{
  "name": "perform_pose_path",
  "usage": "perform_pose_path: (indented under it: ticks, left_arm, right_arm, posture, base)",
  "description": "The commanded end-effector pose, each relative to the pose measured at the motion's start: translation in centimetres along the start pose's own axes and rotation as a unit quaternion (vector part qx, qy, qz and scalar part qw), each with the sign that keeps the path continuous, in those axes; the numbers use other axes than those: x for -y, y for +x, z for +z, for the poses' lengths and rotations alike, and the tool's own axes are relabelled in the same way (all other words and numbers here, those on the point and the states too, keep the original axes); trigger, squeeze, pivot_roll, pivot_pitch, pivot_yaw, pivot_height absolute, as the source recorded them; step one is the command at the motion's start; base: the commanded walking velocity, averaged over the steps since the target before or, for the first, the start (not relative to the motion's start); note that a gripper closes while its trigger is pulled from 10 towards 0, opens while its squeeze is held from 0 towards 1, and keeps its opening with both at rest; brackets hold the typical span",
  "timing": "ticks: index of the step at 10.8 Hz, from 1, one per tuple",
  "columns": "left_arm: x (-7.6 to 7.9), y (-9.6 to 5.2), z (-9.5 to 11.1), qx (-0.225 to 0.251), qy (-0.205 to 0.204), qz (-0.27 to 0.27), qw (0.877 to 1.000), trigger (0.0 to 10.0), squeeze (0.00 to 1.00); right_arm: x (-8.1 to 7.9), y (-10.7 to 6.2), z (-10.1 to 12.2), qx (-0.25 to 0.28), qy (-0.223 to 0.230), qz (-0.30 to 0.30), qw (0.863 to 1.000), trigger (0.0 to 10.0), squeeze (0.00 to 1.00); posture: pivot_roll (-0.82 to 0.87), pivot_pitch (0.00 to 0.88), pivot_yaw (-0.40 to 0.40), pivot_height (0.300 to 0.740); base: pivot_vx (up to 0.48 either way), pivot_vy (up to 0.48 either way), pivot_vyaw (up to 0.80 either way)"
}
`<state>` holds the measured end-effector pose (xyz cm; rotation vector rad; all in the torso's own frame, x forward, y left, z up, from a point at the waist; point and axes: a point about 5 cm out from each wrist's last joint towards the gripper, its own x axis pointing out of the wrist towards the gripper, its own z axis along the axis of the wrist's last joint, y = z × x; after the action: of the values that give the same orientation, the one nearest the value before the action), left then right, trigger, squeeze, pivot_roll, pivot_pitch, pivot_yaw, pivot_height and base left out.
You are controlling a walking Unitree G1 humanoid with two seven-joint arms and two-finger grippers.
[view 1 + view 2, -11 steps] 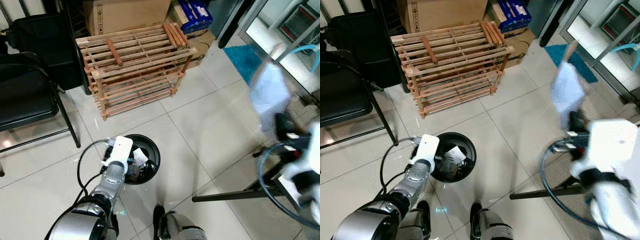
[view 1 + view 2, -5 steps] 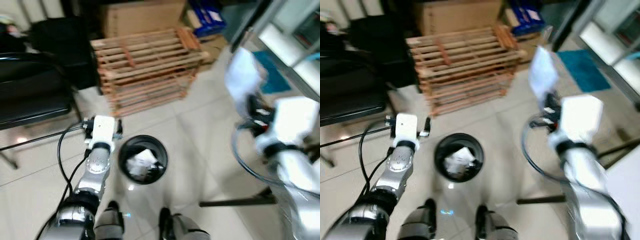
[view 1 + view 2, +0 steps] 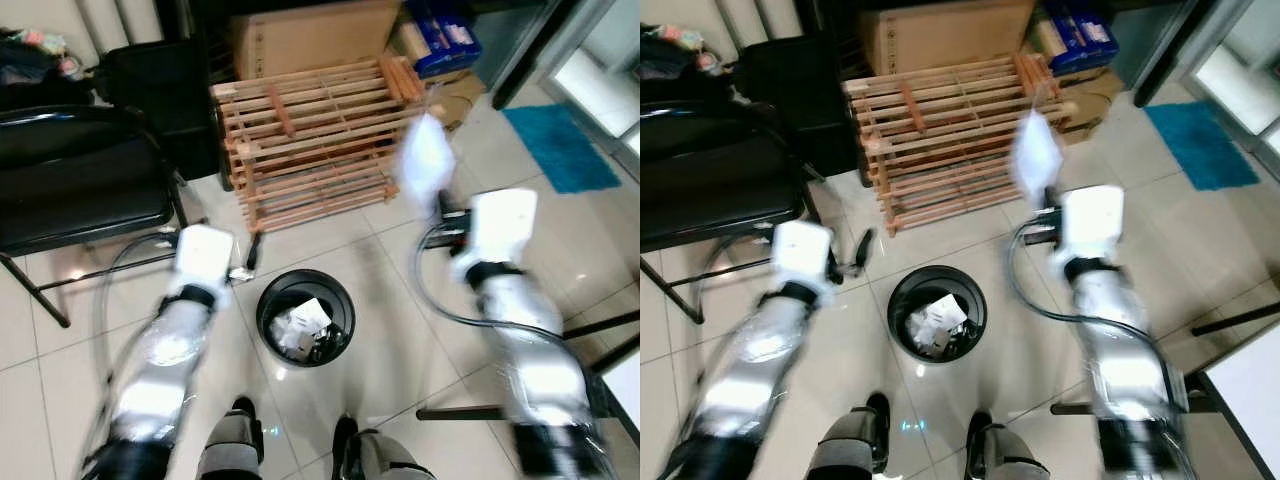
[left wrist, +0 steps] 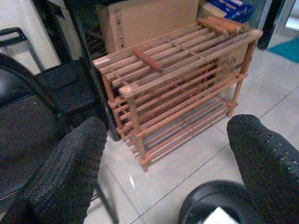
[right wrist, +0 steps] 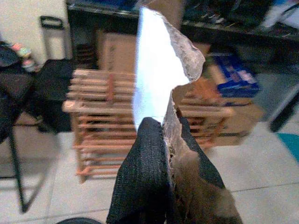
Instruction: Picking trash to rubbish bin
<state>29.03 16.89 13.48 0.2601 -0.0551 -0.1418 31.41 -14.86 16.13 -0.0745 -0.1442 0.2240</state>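
**A:** Count it off for me, left to right.

**B:** One black folding chair [image 3: 85, 190] at the left edge of the tiled floor [image 3: 400, 300]. One wooden slatted rack [image 3: 320, 135] at the back, one brown cardboard box [image 3: 310, 35] behind it, one blue package [image 3: 445, 25] to its right. One round black rubbish bin [image 3: 305, 317] on the tiles near the robot's feet, with white crumpled paper [image 3: 303, 325] inside. One teal mat [image 3: 565, 145] toward the right edge.

**A:** And the arms?

**B:** Both reach forward, one on either side of the bin. The left gripper [image 4: 173, 158] is held out left of the bin, its fingers [image 4: 65, 168] spread wide with nothing between them. The right gripper [image 5: 163, 154] is right of the bin and higher, fingers pinched together on a pale sheet of trash [image 5: 156, 70] that stands upright above them, in front of the rack's right end.

**A:** What differs from a second ago?

**B:** The left gripper was over the bin's rim then; it has pulled off to the left. The right arm has swung inward with the trash from far out on the right. The camera has shifted too.
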Motion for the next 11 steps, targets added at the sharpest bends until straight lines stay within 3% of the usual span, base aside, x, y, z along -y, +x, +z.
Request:
perform_pose_path:
  ticks: [1,5,8,11]
  left_arm:
    - [0.3,-0.7,0.8,-0.001,-0.002,-0.018,1.0,10.0,0.0]
    - [-0.9,-3.9,3.1,-0.026,0.022,-0.032,0.999,10.0,0.0]
    - [-1.6,-4.9,3.7,-0.051,0.028,-0.036,0.998,10.0,0.0]
    - [-2.0,-5.4,4.5,-0.061,0.031,-0.039,0.997,10.0,0.0]
  right_arm:
    - [-0.1,0.1,-1.5,-0.018,-0.005,0.01,1.0,10.0,0.0]
    - [-2.5,0.8,-7.2,-0.096,0.01,0.079,0.992,10.0,0.0]
    - [-5.1,-0.2,-10.5,-0.157,0.005,0.135,0.978,10.0,0.0]
    - [-5.9,-1.1,-12.6,-0.203,0.032,0.139,0.969,10.0,0.0]
  posture:
    - [0.4,0.323,-0.107,0.74]
    - [0.51,0.397,-0.082,0.74]
    - [0.55,0.43,-0.056,0.74]
    - [0.58,0.454,-0.04,0.74]
  base:
    - [0.0,0.0,0.0]
    - [0.0,0.0,0.0]
    - [0.0,0.0,0.0]
    - [0.0,0.0,0.0]
